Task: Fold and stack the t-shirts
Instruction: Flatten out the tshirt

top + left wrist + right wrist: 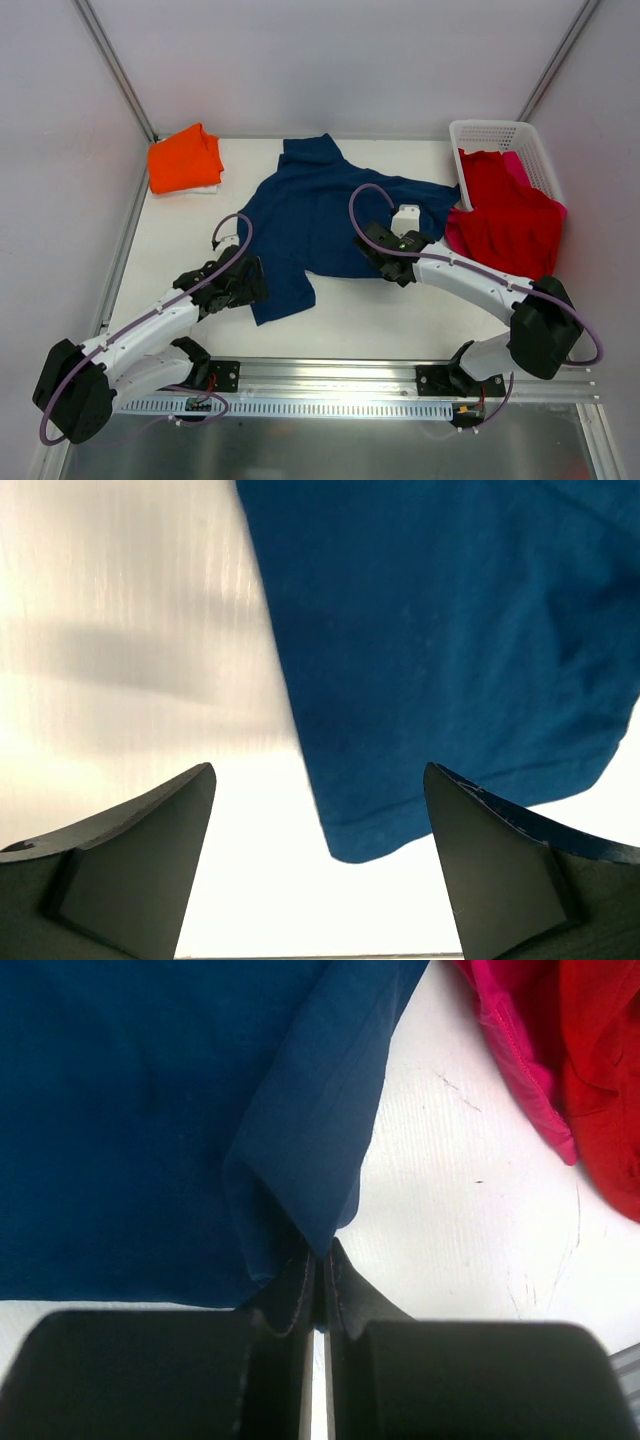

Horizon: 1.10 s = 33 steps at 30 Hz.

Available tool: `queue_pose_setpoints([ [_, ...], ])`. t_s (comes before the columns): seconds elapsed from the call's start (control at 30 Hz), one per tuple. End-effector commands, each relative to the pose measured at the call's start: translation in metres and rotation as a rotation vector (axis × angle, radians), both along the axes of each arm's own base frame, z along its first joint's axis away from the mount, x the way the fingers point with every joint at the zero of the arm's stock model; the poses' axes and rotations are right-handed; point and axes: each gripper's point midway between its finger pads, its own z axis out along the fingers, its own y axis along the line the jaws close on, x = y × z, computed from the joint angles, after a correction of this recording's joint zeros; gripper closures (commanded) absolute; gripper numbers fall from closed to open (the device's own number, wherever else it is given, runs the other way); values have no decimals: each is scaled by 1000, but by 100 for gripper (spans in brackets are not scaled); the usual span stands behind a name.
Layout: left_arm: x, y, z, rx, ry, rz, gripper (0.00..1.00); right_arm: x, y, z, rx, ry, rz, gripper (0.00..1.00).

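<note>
I see the navy blue t-shirt (pixel 310 215) lying rumpled in the middle of the surface (pixel 390 320); one part of it reaches toward the far edge and one corner points toward the near edge; I cannot see a print on it. My right end effector (pixel 320 1260) is clenched on a raised fold at the right side of this shirt; in the right wrist view its fingers (pixel 352 1300) are pressed together with the blue cloth pinched between them. My left end effector (pixel 320 810) is at the shirt's near left corner; its fingers (pixel 140 840) are spread wide and grip nothing; in the left wrist view the blue corner lies in the gap between them, and the right finger covers a bit of the hem.

The orange t-shirt (pixel 185 158) sits folded in the far left corner, well apart from the blue one. The white basket (pixel 480 130) stands in the far right corner; the red t-shirt (pixel 510 220) spills out of it onto the surface, just beside the blue shirt's right side; the pink t-shirt (pixel 520 1050) peeks out along the red one.
</note>
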Motion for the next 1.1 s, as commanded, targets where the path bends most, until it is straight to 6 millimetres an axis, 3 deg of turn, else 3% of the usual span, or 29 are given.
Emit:
queue_pose_setpoints([
  [0.0, -14, 1, -3, -21, 28, 8, 14, 3, -2, 9, -42, -5, 8, 99],
  [0.1, -15, 1, -3, -21, 22, 2, 14, 5, 0, 5, -53, 3, 12, 98],
  [0.4, -8, 2, 2, 3, -1, -6, 13, 10, 3, 0, -63, 15, 21, 69],
  [0.5, -9, 4, 1, 10, -2, -6, 13, 11, 2, -1, -57, 20, 16, 69],
  [0.67, -7, 4, 4, 9, -14, -6, 13, 14, 4, -5, -53, 26, 17, 84],
  [0.77, -7, 4, 4, 8, -14, -10, 13, 14, 5, -7, -52, 39, 20, 82],
  [0.87, -7, 3, 4, 7, -15, -13, 13, 10, 10, -12, -18, 57, 30, 59],
  [0.9, -8, 3, 4, 9, -14, -13, 13, 9, 13, -14, 6, 59, 35, 45],
  [1.0, -8, 4, 4, 10, -14, -15, 13, -3, 15, -31, 76, 79, 37, 36],
  [1.07, -7, 3, 4, 10, -17, -14, 13, -14, 8, -44, 78, 102, 25, 35],
])
